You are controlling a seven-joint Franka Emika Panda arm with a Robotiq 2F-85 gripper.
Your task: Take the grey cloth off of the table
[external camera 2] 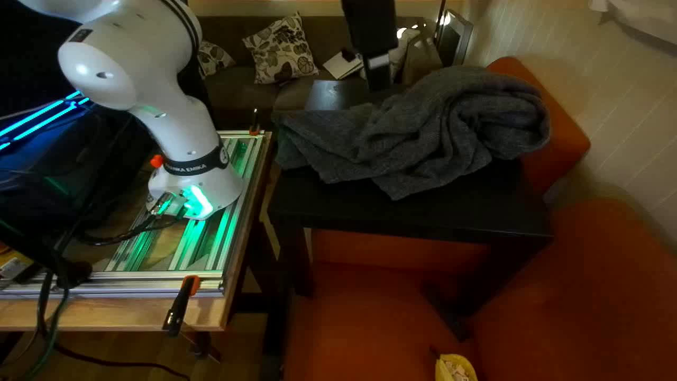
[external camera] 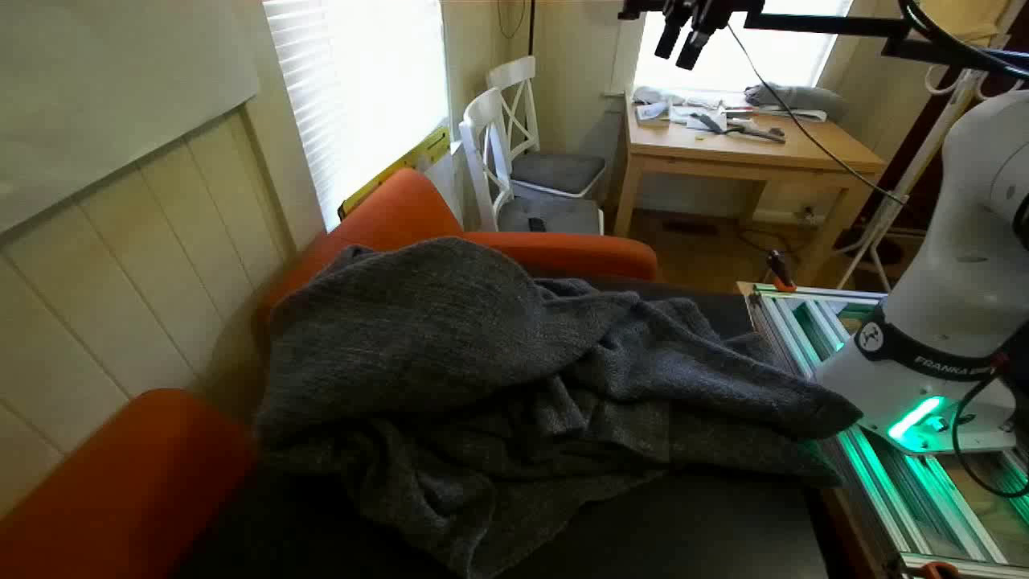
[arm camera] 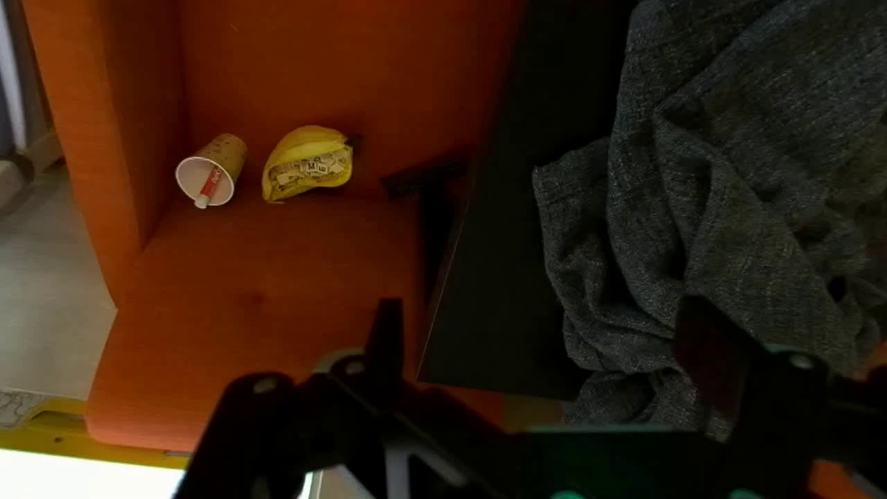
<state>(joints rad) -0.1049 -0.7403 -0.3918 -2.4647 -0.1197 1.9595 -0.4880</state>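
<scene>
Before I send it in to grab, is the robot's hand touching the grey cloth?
Apart. In an exterior view, the hand hangs well above the grey cloth, with the wooden desk visible in the gap between them.

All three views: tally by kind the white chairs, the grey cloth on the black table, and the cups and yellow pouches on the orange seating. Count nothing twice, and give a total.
White chairs: 2
Grey cloth: 1
Cup: 1
Yellow pouch: 1
Total: 5
</scene>
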